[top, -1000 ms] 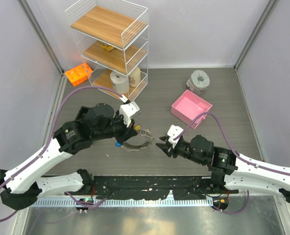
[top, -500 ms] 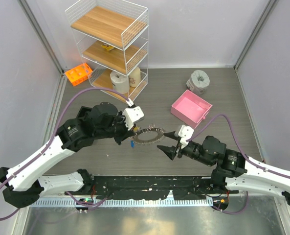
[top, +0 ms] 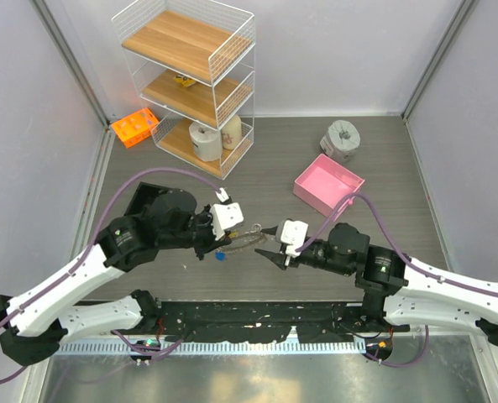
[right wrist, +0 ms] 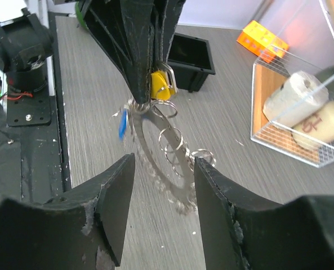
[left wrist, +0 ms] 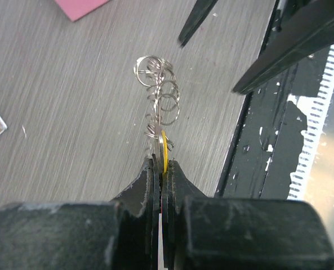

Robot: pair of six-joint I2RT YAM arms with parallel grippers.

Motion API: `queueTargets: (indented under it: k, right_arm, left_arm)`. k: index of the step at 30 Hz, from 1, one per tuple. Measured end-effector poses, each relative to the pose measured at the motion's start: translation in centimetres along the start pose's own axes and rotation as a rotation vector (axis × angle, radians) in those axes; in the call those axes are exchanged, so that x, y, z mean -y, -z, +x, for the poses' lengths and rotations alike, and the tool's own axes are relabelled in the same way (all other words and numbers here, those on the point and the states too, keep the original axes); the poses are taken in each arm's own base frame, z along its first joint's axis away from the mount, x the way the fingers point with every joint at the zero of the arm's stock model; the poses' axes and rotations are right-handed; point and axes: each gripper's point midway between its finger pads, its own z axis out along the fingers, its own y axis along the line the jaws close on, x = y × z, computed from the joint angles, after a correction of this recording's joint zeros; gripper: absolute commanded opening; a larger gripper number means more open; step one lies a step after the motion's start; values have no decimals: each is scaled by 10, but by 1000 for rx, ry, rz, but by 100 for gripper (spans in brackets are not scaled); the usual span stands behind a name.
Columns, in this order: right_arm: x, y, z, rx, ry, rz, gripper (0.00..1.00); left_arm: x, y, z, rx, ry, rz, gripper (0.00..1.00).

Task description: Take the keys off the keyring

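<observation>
The keyring, a thin silver ring rimmed with small silver split rings, hangs above the table from my left gripper. That gripper is shut on it at the yellow-headed key. A blue-headed key dangles beside it, and small split rings hang along the ring. My right gripper is open just short of the ring's lower edge, which shows between its fingers without touching them. From above, the keyring sits between the left gripper and the right gripper.
A pink tray lies to the back right, with a grey roll behind it. A white wire shelf with wooden boards stands at the back left, an orange rack beside it. A black rail runs along the near edge.
The right gripper has moved left and closer to the keyring, its jaws a little narrower than half a second ago. The ring has turned from lying flat to hanging edge-on. The left gripper has stayed shut.
</observation>
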Motion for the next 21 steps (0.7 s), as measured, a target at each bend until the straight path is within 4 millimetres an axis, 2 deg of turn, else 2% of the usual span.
queueTargets:
  k: [7,16,21]
  right_arm:
    - [-15,-18,-1,4,119,-111,48]
    - [-23,-20,-30,86,201,-194,46]
    - [-31,-24,-33,89,208,-243,45]
  left_arm:
    - [20,12,-2,117,-57,71,0]
    - [44,15,-2,168,-94,190,0]
    - [49,18,-7,196,-106,219,0]
